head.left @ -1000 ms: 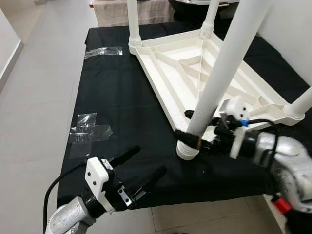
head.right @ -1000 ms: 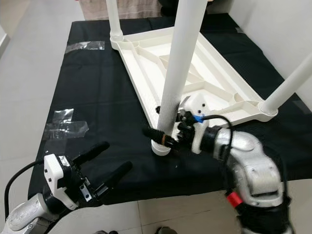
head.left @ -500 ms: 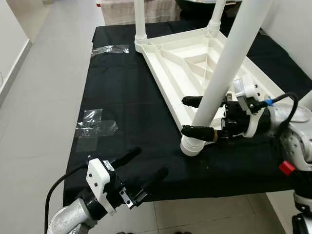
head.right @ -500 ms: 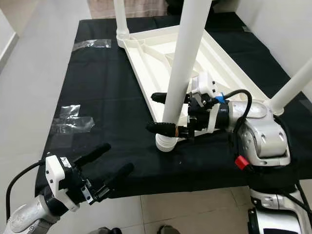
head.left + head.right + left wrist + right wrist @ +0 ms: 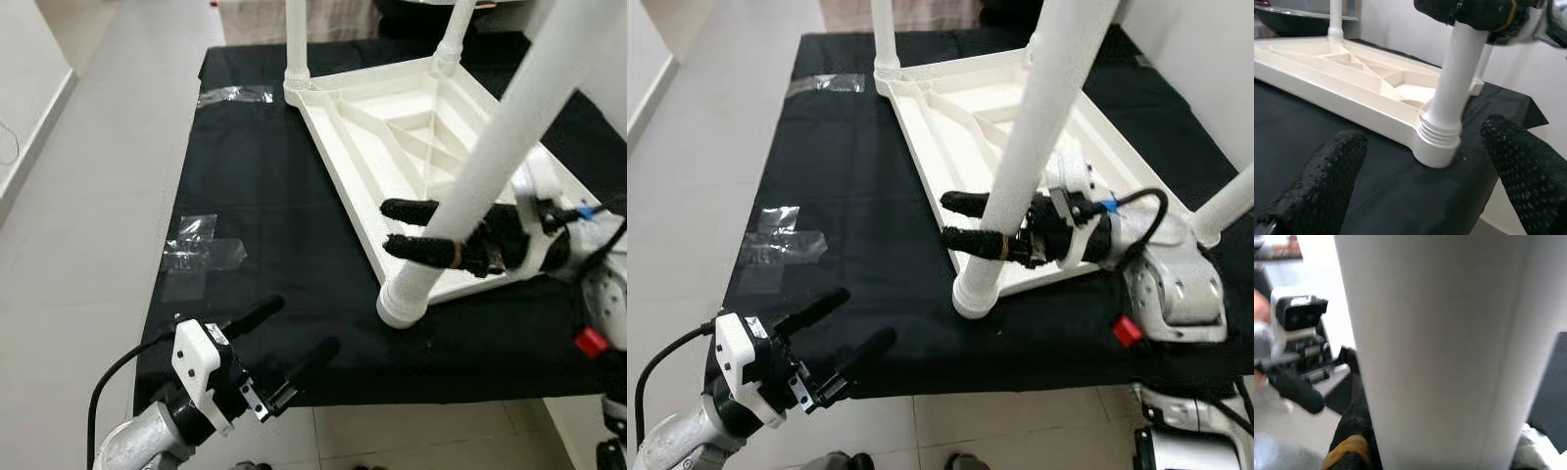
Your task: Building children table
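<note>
Black cloth (image 5: 274,196) covers a low platform on the pale tiled floor (image 5: 88,196), with clear tape (image 5: 204,245) stuck near its left edge. On the cloth lies the white children's table (image 5: 411,137), upside down, legs pointing up. At its near corner, the near leg (image 5: 470,196) rises from a threaded socket (image 5: 404,299). The right gripper (image 5: 423,227) reaches in from the right, its two black fingers closed around that leg a little above the socket. The left gripper (image 5: 294,338) hovers over the near left edge of the cloth, fingers spread wide, holding nothing, well short of the leg.
</note>
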`<state>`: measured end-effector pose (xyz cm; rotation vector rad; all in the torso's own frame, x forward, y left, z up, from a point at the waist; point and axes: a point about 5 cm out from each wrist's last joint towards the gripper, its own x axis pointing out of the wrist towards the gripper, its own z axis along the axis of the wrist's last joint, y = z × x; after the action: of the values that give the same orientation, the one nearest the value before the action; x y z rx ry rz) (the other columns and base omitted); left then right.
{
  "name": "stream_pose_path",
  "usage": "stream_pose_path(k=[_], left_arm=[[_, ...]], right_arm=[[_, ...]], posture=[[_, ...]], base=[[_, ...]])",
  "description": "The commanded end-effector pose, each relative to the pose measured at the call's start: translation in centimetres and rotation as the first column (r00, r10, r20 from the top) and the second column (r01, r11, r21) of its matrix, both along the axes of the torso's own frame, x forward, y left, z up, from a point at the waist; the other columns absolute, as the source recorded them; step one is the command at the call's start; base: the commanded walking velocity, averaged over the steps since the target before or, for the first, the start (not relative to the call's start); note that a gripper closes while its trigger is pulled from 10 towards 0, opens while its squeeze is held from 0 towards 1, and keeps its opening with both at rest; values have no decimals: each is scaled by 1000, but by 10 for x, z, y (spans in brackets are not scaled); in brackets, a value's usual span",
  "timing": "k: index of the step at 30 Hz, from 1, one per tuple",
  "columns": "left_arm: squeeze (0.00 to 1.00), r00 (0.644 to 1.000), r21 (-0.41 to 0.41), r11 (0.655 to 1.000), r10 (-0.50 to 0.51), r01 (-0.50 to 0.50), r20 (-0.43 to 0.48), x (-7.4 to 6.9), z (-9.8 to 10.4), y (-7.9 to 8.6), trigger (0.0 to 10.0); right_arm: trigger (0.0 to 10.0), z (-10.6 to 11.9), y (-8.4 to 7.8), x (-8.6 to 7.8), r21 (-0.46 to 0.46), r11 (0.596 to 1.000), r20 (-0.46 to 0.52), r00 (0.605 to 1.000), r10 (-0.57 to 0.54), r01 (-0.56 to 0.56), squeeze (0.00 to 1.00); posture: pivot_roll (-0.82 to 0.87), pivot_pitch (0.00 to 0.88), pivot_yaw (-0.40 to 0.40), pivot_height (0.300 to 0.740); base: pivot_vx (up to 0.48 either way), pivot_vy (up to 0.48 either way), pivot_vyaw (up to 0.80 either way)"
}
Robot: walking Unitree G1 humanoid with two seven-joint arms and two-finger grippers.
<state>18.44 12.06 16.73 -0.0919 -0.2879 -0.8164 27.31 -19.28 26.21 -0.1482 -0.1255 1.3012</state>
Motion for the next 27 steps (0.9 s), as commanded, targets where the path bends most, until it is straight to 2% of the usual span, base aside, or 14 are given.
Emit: stream_pose_path(k=[1,2,3,4,5,6,10,14,16,17,19,20,21,27], left_arm=[[0,1000,0,1000,-14,14,-15,-2,-1,-2,10000],[0,1000,0,1000,-14,14,-15,-2,-1,-2,10000],[0,1000,7,1000,-12,12,-14,-1,-3,1,10000],[0,1000,7,1000,-12,12,-14,-1,-3,1,10000],[0,1000,12,1000,-11,11,-13,0,-4,2,10000],[0,1000,12,1000,-8,8,-13,0,-4,3,10000],[0,1000,14,1000,-14,14,-16,3,-6,2,10000],[0,1000,17,1000,-22,22,-15,4,-7,2,10000],[0,1000,16,1000,-19,19,-15,4,-7,2,10000],[0,1000,13,1000,-4,4,-14,4,-7,3,10000],[0,1000,11,1000,2,-2,-15,4,-6,3,10000],[0,1000,10,1000,1,-1,-16,4,-6,3,10000],[0,1000,11,1000,-2,2,-15,3,-6,3,10000],[0,1000,13,1000,-5,6,-15,3,-6,3,10000]], right_arm=[[0,-26,11,-4,24,999,-130,991,-29,32,0],[0,-30,13,-5,36,998,-140,989,-51,57,0],[0,-65,3,3,-87,762,-280,719,-637,641,0],[0,-65,3,3,-87,762,-280,719,-637,641,0],[0,-95,-17,-9,-270,346,-325,253,-911,898,0],[0,-109,-9,-34,-360,237,-253,150,-956,902,0],[0,-120,38,-50,-364,517,-266,446,-855,775,0],[0,-108,36,-25,-344,567,-209,528,-823,748,0],[4000,-103,34,-18,-330,564,-187,533,-825,757,0],[10000,-88,33,-3,-258,613,-184,585,-790,747,0],[10000,-76,39,4,-203,743,-203,715,-669,638,0],[10000,-70,37,7,-170,770,-188,746,-638,615,86],[10000,-56,38,10,-102,797,-175,778,-604,595,1000],[10000,-30,41,2,-5,906,-131,898,-420,423,1000]], posture=[[1,224,-18,740],[1,224,-18,740],[-15,220,-32,740],[-15,220,-32,740],[-15,220,-32,740],[-23,213,-26,740],[-27,198,-24,740],[-36,195,-23,740],[-35,196,-24,740],[-30,198,-21,740],[-30,198,-21,740],[-25,202,-16,740],[-25,202,-16,740],[-14,210,-10,740]], base=[[0,0,0],[0,0,0],[0,0,0],[0,0,0],[0,0,0],[0,0,0],[0,0,0],[0,0,0],[0,0,0],[0,0,0],[0,0,0],[0,0,0],[0,0,0],[0,0,0]])
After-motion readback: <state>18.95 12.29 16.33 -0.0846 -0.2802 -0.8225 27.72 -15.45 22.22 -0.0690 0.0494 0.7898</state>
